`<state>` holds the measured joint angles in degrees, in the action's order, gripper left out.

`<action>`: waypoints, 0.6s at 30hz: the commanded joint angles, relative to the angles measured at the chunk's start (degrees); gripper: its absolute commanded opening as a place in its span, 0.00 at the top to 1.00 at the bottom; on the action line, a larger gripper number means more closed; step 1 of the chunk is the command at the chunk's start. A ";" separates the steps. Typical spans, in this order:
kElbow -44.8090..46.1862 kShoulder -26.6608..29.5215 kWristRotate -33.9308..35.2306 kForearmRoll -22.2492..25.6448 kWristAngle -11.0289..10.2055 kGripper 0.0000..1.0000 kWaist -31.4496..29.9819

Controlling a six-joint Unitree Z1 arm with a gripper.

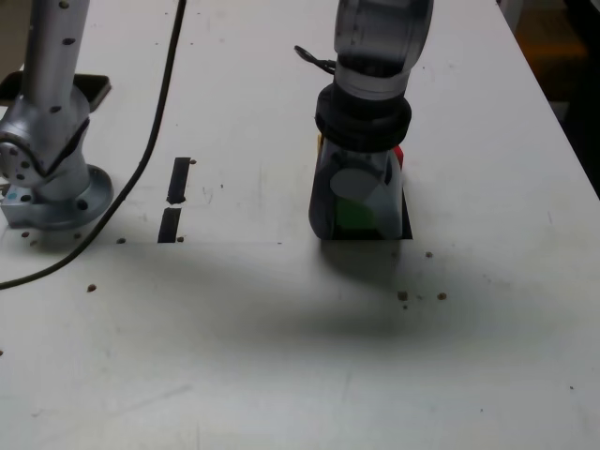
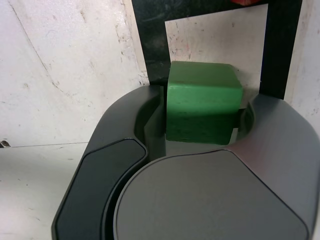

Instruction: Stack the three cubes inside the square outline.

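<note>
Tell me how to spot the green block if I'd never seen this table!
Find the big grey robot arm reaching down onto the white table. Under its tool lies a black square outline with a white middle. The green cube sits there between the tool's fingers; a bit of red shows just behind, but this is the only green thing.

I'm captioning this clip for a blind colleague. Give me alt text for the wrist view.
A green cube sits between the end effector jaws, over the white centre of the black square outline on a scuffed white table. A sliver of a red cube shows just past the outline.
</note>
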<state>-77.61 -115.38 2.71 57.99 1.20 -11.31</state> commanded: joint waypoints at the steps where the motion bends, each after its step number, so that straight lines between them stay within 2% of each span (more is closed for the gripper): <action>1: -0.28 -0.11 -0.41 0.02 0.33 0.33 0.07; 10: -0.41 0.45 -0.96 2.46 0.83 0.24 0.08; 18: -0.88 2.80 -0.60 6.60 -0.69 0.20 0.09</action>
<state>-78.23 -113.20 1.98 64.16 0.85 -11.31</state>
